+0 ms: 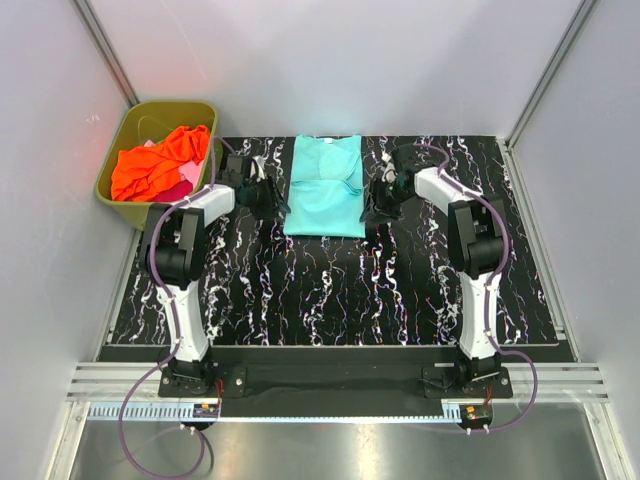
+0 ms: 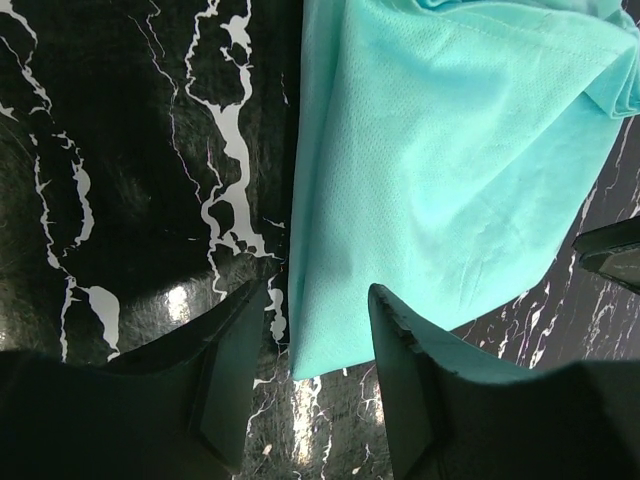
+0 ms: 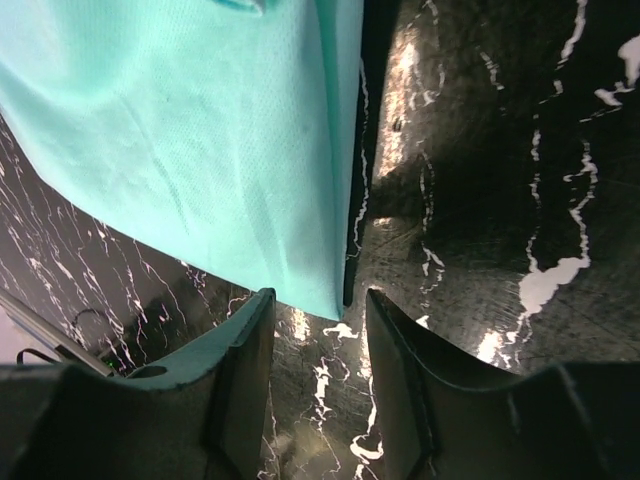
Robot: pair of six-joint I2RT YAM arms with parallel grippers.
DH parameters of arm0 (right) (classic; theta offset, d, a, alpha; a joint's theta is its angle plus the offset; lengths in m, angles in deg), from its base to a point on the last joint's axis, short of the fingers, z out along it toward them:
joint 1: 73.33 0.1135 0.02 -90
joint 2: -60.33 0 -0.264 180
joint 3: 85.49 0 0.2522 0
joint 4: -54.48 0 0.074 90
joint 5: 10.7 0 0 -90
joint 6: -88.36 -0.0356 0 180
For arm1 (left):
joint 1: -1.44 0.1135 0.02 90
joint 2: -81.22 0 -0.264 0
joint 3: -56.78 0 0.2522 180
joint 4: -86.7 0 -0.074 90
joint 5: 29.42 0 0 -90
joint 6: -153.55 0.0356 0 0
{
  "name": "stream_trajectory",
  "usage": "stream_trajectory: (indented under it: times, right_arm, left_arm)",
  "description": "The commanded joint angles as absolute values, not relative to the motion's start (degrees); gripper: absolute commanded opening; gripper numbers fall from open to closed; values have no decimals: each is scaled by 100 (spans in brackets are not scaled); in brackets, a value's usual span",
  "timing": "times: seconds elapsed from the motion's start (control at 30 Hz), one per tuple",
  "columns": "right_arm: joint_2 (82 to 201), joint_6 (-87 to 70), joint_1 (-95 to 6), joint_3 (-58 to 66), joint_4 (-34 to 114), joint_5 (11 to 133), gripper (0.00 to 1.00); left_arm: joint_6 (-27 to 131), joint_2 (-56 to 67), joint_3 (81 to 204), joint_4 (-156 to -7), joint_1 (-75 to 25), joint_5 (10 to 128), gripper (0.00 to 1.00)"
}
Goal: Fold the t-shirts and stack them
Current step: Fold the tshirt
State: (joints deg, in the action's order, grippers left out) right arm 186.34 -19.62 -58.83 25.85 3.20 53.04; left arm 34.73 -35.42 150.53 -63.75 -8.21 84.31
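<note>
Upper centre of the overhead view, the teal t-shirt (image 1: pixel 325 187) lay partly folded on the black mat (image 1: pixel 330 290). The left gripper (image 1: pixel 258 188) and right gripper (image 1: pixel 385 190) flanked it, jaws apart and empty. Its folding looked unfinished. The next move probably meant folding the teal t-shirt further. The pink t-shirt (image 1: pixel 182 188) was mostly buried.

Cropped and buried cloth
Both wrist views cut the teal shirt (image 2: pixel 440 180) off at the top edge, so its far part is out of frame. In the top view's upper left, the pink shirt (image 1: pixel 184 188) shows only as a sliver under the orange shirt (image 1: pixel 160 160) in the tub (image 1: pixel 170 104).
</note>
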Motion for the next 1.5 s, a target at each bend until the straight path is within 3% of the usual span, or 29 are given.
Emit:
stream_trajectory:
  times: [0.0,0.07,0.27,0.37,0.43,0.47,0.5,0.63,1.0,1.07,1.1,1.13,1.2,1.27,1.33,1.4,1.47]
  right_arm:
    - [18566,-1957,-5742,2505,706,5153,49]
    - [18575,-1957,-5707,2417,732,5162,49]
    - [18408,-1939,-5654,1925,873,5302,44]
    - [18311,-1957,-5637,1740,952,5399,33]
    - [18267,-1957,-5637,1678,970,5425,16]
    - [18224,-1957,-5637,1626,978,5451,10]
    - [18188,-1965,-5637,1599,978,5469,0]
    - [17837,-2088,-5637,1222,978,5487,0]
    - [15869,-2756,-5092,-1722,1655,5891,3]
    - [15552,-2879,-5022,-1978,1646,5988,9]
    - [15464,-2906,-5022,-2074,1629,5988,13]
    - [15255,-2949,-5013,-2101,1577,6023,16]
    - [15034,-3055,-5013,-2067,1454,6137,28]
    - [14805,-3064,-5022,-1935,1155,6312,31]
    - [14725,-3038,-5022,-1636,892,6427,30]
    - [14803,-3012,-5022,-1365,864,6427,19]
    - [14970,-2880,-5021,-1171,864,6279,14]
  left_arm:
    - [3595,-3647,14991,-6539,-902,8449,50]
    - [3595,-3682,14956,-6539,-929,8449,48]
    - [3464,-3717,14851,-6512,-1051,8528,25]
    - [3420,-3647,14693,-6477,-1060,8476,14]
    - [3420,-3595,14613,-6486,-1069,8475,1]
    - [3402,-3568,14587,-6495,-1078,8475,0]
    - [3393,-3533,14552,-6495,-1078,8467,0]
    - [3157,-3016,14166,-6390,-1122,8231,0]
    - [2445,-1294,11934,-6170,-1913,7676,2]
    - [2339,-1011,11591,-6143,-1922,7623,11]
    - [2330,-766,11494,-6100,-1913,7518,23]
    - [2321,-651,11475,-6012,-1922,7491,27]
    - [2408,-413,11641,-5828,-1922,7377,30]
    - [2540,-316,11878,-5555,-1922,7272,32]
    - [2593,-246,12221,-5493,-1922,7227,32]
    - [2628,-315,12511,-5580,-1931,7384,32]
    - [2646,-482,12687,-5686,-1931,7499,32]
